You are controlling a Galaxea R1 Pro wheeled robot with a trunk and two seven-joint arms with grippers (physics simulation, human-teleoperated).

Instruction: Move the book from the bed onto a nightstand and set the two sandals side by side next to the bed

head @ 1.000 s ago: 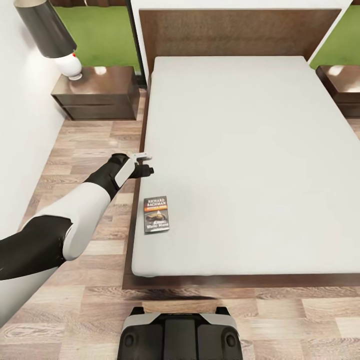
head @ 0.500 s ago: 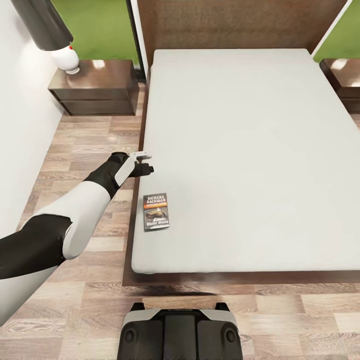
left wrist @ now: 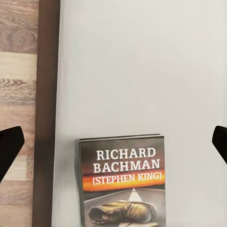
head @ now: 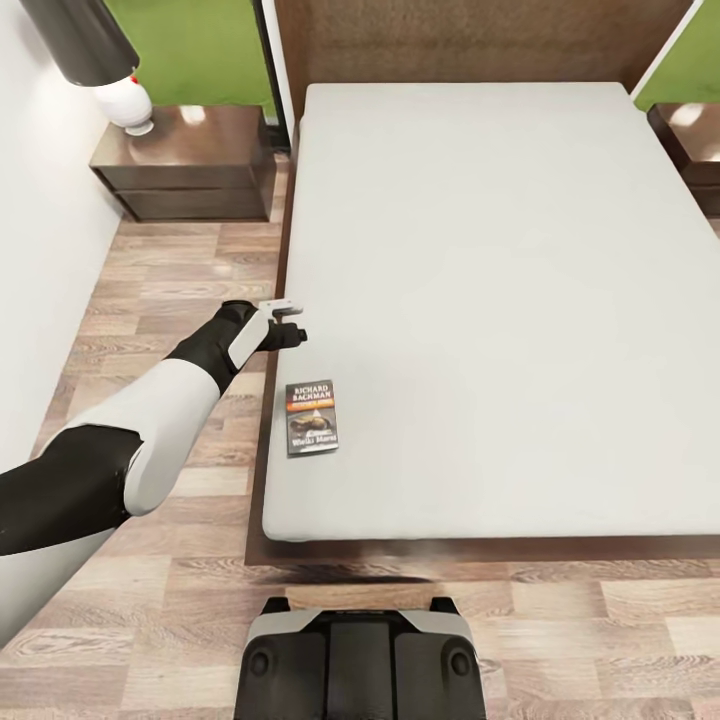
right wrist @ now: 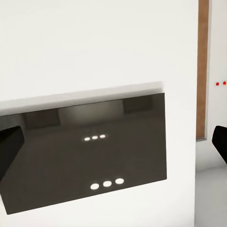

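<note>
Our left tool hovers jaws apart above the bed's left edge; the book lies flat near the foot corner. We should descend squarely, pinching its overhang-side edge.

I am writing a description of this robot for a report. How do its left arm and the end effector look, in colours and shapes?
The left arm has smooth rounded segments: black at the upper part, white along the forearm, black again at the wrist. A white plate lies on the wrist. The left end effector is small and black, with dark fingertips set wide apart.
</note>
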